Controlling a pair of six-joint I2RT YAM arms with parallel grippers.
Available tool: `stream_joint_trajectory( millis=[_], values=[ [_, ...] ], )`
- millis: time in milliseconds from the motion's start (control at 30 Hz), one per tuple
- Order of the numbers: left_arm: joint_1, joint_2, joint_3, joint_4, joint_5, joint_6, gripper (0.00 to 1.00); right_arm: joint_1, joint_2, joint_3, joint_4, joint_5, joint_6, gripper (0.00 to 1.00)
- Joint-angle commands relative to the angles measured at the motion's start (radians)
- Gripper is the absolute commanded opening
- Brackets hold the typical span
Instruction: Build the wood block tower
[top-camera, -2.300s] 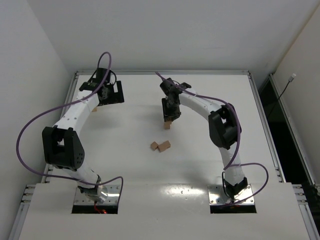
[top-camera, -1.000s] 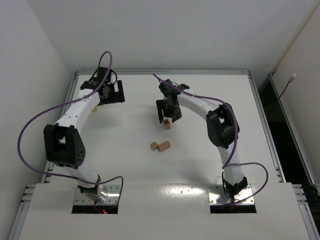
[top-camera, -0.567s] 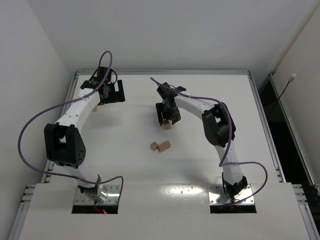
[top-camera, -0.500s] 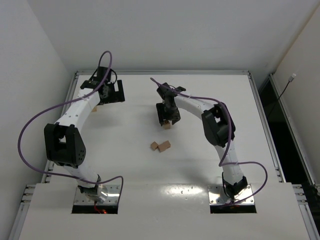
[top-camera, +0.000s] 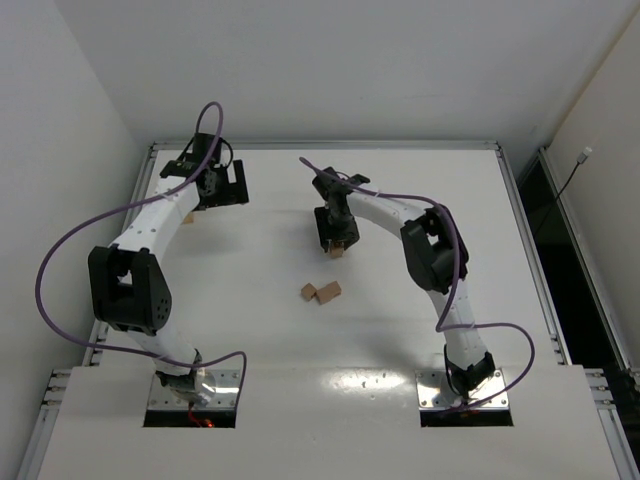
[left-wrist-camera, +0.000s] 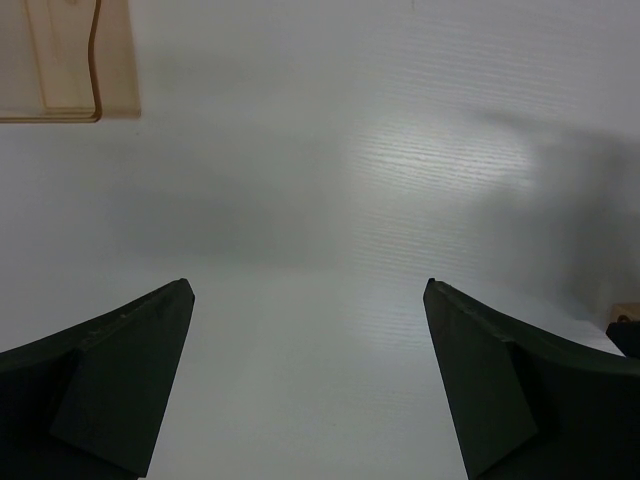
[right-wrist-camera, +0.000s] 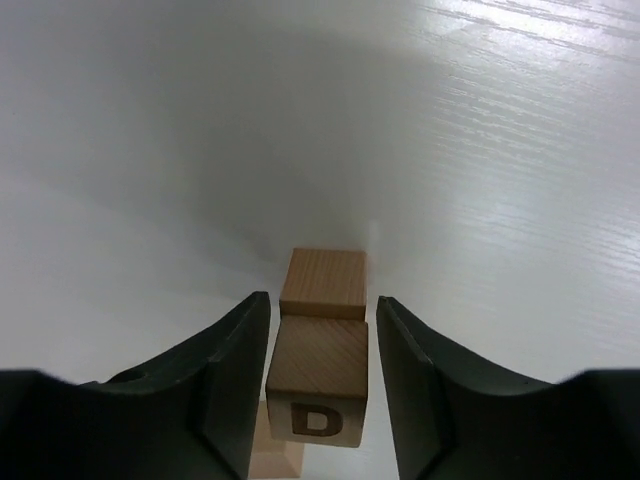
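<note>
Your left gripper (left-wrist-camera: 308, 285) is spread wide by the tray (left-wrist-camera: 60, 60), upper left of the top view, no worry there. Your right gripper (right-wrist-camera: 323, 305) hugs the D block (right-wrist-camera: 318, 385) on the wood block tower (top-camera: 337, 250), mid-frame; can't tell if it's pinching. Back out crooked and a finger knocks it off.

white table (top-camera: 450, 200) | two loose blocks (top-camera: 321, 292) centre | wood block tower (top-camera: 338, 249) | tray (left-wrist-camera: 65, 60) far-left
</note>
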Motion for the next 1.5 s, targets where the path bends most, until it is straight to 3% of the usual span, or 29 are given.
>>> stream_joint_trajectory(
  millis=[0, 133, 300, 400, 567, 767, 867, 900, 1000, 1100, 1300, 1467],
  values=[
    [0.011, 0.009, 0.040, 0.011, 0.014, 0.003, 1.00, 0.006, 0.010, 0.033, -0.001, -0.012, 0.005, 0.54],
    [0.011, 0.009, 0.040, 0.011, 0.014, 0.012, 1.00, 0.006, -0.021, 0.024, 0.008, -0.032, -0.018, 0.79],
    [0.011, -0.013, 0.008, 0.011, 0.023, 0.021, 1.00, 0.006, -0.115, -0.042, 0.080, -0.067, -0.071, 0.81],
    [0.011, -0.022, 0.008, 0.011, 0.043, 0.032, 1.00, 0.006, -0.219, -0.180, 0.179, -0.160, -0.160, 0.82],
    [0.011, -0.033, 0.008, 0.011, 0.064, 0.070, 1.00, -0.003, -0.438, -0.378, 0.297, -0.233, -0.347, 0.98],
    [0.011, -0.033, 0.008, 0.011, 0.145, 0.118, 1.00, -0.040, -0.628, -0.580, 0.402, -0.366, -0.803, 1.00],
    [0.011, -0.033, 0.020, 0.011, 0.165, 0.129, 1.00, -0.064, -0.711, -0.660, 0.437, -0.512, -1.251, 1.00],
    [0.011, -0.019, 0.020, 0.000, 0.165, 0.129, 1.00, -0.078, -0.711, -0.670, 0.427, -0.537, -1.329, 1.00],
    [0.011, 0.002, 0.042, -0.009, 0.175, 0.138, 1.00, -0.134, -0.681, -0.649, 0.332, -0.671, -1.572, 1.00],
    [0.011, 0.022, 0.062, -0.018, 0.175, 0.138, 1.00, -0.188, -0.558, -0.482, 0.150, -0.803, -1.709, 1.00],
    [0.011, 0.032, 0.062, -0.018, 0.165, 0.147, 1.00, -0.219, -0.212, -0.069, -0.248, -0.883, -1.843, 1.00],
    [0.020, 0.052, 0.062, -0.018, 0.156, 0.147, 1.00, -0.210, -0.133, 0.013, -0.351, -0.873, -1.883, 1.00]
  ],
)
